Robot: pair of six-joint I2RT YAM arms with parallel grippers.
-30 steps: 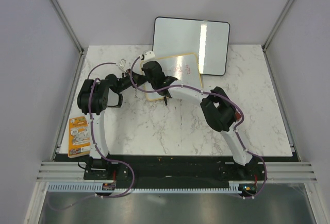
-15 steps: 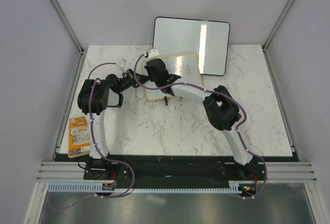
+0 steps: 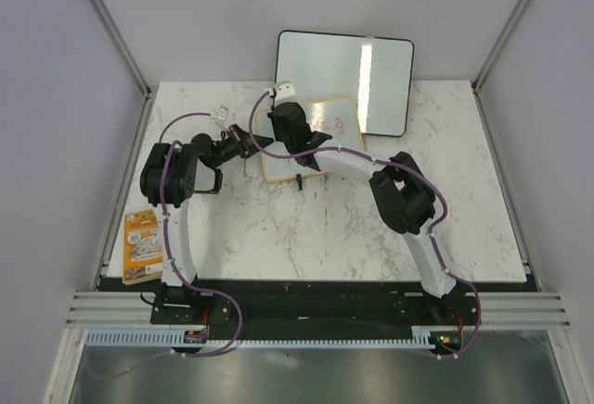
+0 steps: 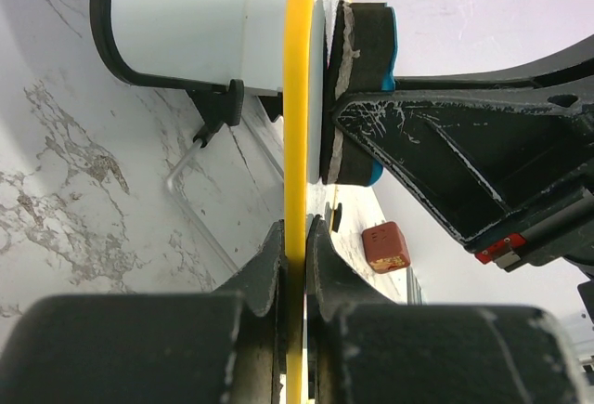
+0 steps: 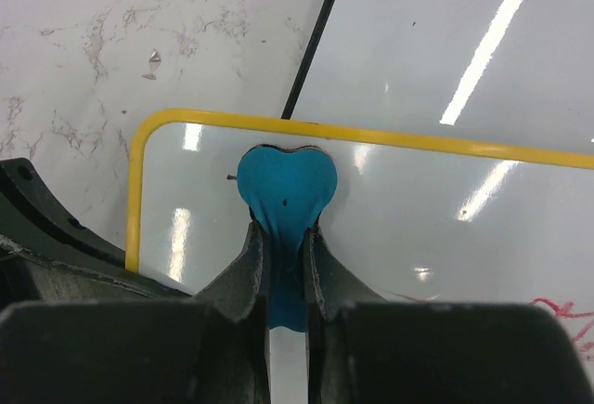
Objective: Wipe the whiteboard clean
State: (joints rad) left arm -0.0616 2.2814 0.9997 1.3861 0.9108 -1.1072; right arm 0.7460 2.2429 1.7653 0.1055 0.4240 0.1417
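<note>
The whiteboard, small with a yellow frame, stands tilted at the back middle of the table, with red marks on its right part. My left gripper is shut on its left frame edge, one finger on each side. My right gripper is shut on a blue heart-shaped eraser. It presses the eraser against the board's face near the upper left corner. The eraser's dark pad lies flat on the board in the left wrist view.
A larger black-framed white board leans behind the small one. An orange packet lies at the table's left edge. A small clear item sits near the left arm. A small reddish-brown block lies on the marble.
My right gripper has slid the eraser to the right along the board's top edge. The left gripper has kept its hold on the frame.
</note>
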